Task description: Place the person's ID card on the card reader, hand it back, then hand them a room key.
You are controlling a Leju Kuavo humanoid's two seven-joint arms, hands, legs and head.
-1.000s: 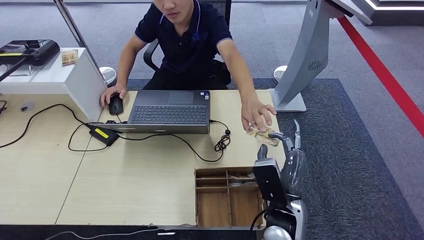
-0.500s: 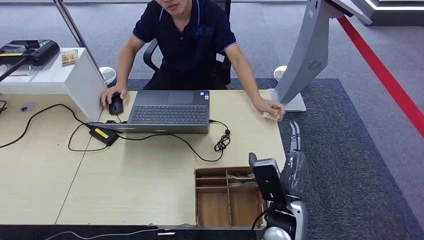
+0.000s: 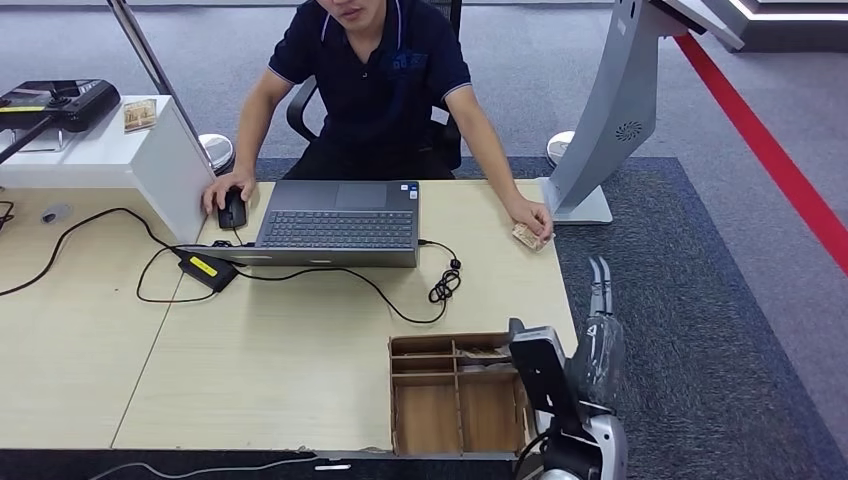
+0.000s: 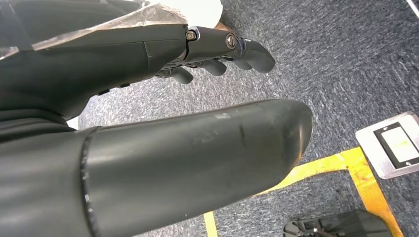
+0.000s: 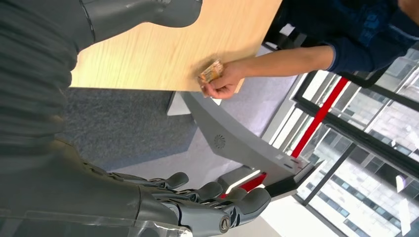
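Take the wooden desk (image 3: 300, 350) as your landmark. It carries a laptop (image 3: 340, 222) toward its far side, and the seated person (image 3: 375, 80) works from behind that far edge, one palm on a mouse (image 3: 232, 209) beside the laptop. Left of the laptop stands a white stand (image 3: 110, 150) with a dark card reader (image 3: 55, 100) on top, well apart from everything the robot has within reach at this moment. A divided wooden tray (image 3: 455, 395) sits at the desk's near right corner, probably there to keep room keys close to your working arm; you cannot make out what its compartments hold.

The card (image 3: 527, 237) lies at the desk's far right corner, pinched in the person's hand (image 3: 528, 217), so it is with them and not with the robot. Whether it is the ID card or a room key you cannot tell from here.

Your right hand (image 3: 598, 330) hangs just off the desk's right edge, over the carpet, near the tray. Its fingers (image 5: 217, 197) are loosely spread and hold nothing, which suits a hand free to dip into the tray.

Your left hand (image 4: 222, 49) points down at the carpet away from the desk, fingers lightly curled but apart, gripping nothing. It looks parked, out of the way.
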